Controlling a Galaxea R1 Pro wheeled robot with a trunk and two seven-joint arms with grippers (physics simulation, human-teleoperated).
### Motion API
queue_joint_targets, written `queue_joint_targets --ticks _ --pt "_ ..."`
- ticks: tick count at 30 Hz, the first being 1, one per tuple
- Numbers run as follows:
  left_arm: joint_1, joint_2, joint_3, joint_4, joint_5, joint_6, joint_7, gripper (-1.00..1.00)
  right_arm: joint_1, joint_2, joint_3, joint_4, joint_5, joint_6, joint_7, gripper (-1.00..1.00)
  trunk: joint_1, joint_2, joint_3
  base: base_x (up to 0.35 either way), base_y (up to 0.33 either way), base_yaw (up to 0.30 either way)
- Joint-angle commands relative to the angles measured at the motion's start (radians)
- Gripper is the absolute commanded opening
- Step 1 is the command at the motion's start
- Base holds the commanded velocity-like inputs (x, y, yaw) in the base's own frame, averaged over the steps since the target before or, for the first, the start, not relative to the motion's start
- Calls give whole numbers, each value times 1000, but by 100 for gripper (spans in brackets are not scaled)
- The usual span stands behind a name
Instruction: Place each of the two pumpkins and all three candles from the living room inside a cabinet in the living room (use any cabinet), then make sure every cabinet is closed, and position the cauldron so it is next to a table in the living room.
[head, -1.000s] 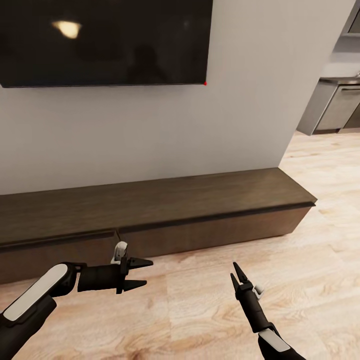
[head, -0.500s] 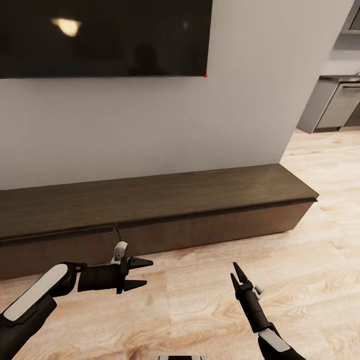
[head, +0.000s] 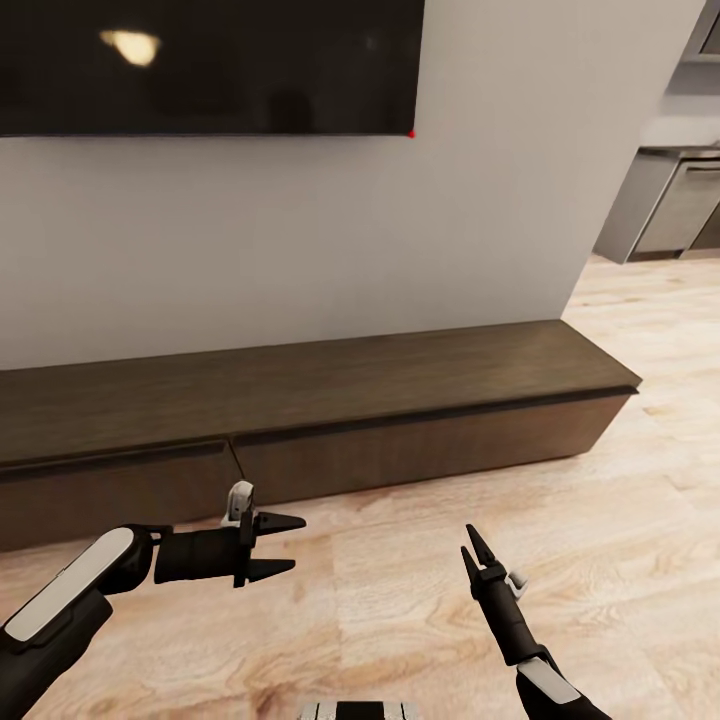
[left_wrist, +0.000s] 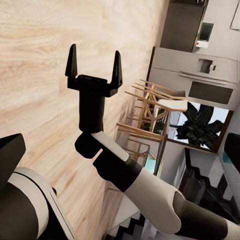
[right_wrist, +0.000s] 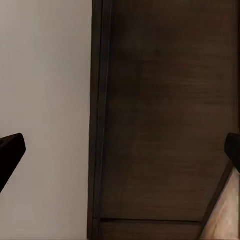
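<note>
The cabinet (head: 400, 385) is a long, low, dark-brown unit against the white wall, and its plain front panels look closed. It also appears in the right wrist view, cabinet (right_wrist: 165, 125), beside the wall. My left gripper (head: 292, 545) hovers open over the floor just in front of the cabinet, empty. My right gripper (head: 468, 545) is open and empty further right, also seen as the right gripper (left_wrist: 94, 62) from the left wrist. The pumpkins, candles, cauldron and table are out of view.
A large black TV (head: 200, 60) hangs on the wall above the cabinet. Grey kitchen cupboards (head: 680, 210) stand far right. Light wood floor (head: 600, 560) spreads right of the cabinet's end. Wooden chairs (left_wrist: 150, 110) show in the left wrist view.
The whole picture has shifted: TV and cabinet sit higher in the frame and my base edge appears at the bottom, so the camera moved. Both arms hold their pose.
</note>
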Motion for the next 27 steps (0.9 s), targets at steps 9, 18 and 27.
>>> queue_joint_targets --ticks 9,18,27 --pt "-1 4 -1 -1 14 0 10 100 -1 -1 8 0 -10 2 3 100 4 -8 -8 0 0 0" --pt "-1 4 -1 1 14 0 10 100 -1 -1 8 0 -10 2 3 100 4 -8 -8 147 0 0" --pt "-1 4 -1 1 14 0 10 100 -1 -1 8 0 -10 2 2 100 4 -8 -8 315 0 0"
